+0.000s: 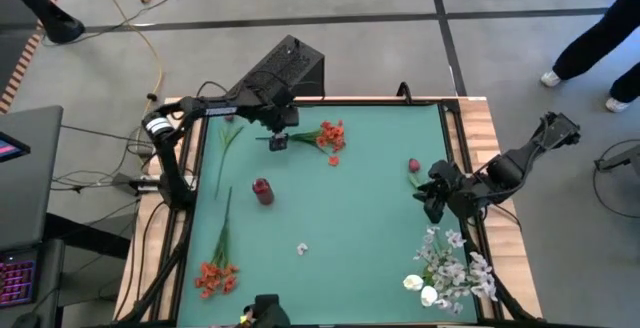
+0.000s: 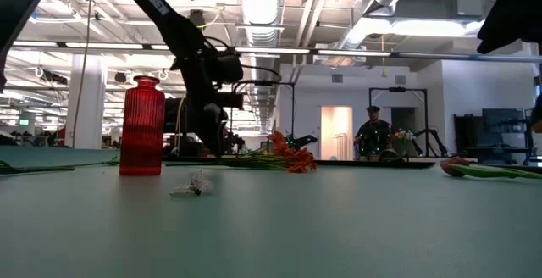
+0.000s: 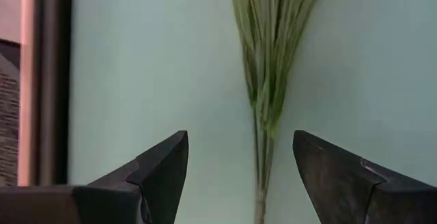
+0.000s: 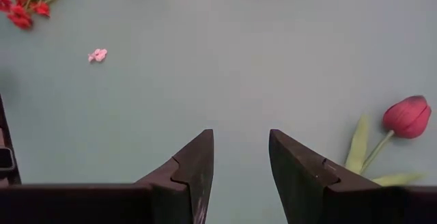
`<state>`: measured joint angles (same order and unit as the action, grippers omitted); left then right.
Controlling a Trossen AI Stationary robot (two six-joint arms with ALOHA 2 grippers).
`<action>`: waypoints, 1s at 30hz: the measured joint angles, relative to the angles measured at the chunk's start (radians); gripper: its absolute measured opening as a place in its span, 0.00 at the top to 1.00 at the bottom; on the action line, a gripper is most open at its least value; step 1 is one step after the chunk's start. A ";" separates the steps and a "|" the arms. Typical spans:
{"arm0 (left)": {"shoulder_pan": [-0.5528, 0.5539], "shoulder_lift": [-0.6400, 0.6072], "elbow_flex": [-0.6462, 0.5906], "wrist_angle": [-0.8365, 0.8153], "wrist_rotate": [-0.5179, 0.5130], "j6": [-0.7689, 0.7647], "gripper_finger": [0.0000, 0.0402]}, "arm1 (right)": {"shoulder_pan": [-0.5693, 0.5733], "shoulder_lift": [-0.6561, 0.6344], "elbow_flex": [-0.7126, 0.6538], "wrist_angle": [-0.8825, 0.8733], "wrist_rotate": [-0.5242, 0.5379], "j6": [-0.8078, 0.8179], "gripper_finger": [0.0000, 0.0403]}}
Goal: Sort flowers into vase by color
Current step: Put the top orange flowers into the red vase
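Two grippers spread, flowers on bench

Left gripper hangs spread over the green stems of the orange-red cluster at the bench's far side. Right gripper, also spread, sits near the dark red bud. White sprays lie at the near right corner; the red vase stands apart.

A yellow cable crosses the floor; a person stands behind the table.

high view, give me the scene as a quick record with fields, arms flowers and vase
left end effector: open, over green stems of the orange-red cluster near the far edge
right end effector: open, empty, near the dark red bud
red vase: upright, no flowers in it
white flowers: near right corner
second orange-red cluster: near left corner
loose blossom: on mat
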<state>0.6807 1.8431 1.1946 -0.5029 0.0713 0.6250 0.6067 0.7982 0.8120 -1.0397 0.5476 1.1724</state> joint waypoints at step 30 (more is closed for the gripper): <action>-0.006 -0.218 -0.001 0.071 0.231 -0.270 1.00 | 0.000 0.024 0.000 0.002 0.161 -0.039 0.59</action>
<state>0.6745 1.6253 1.1936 -0.4315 0.3026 0.3554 0.6071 0.8226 0.8120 -1.0372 0.7091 1.1335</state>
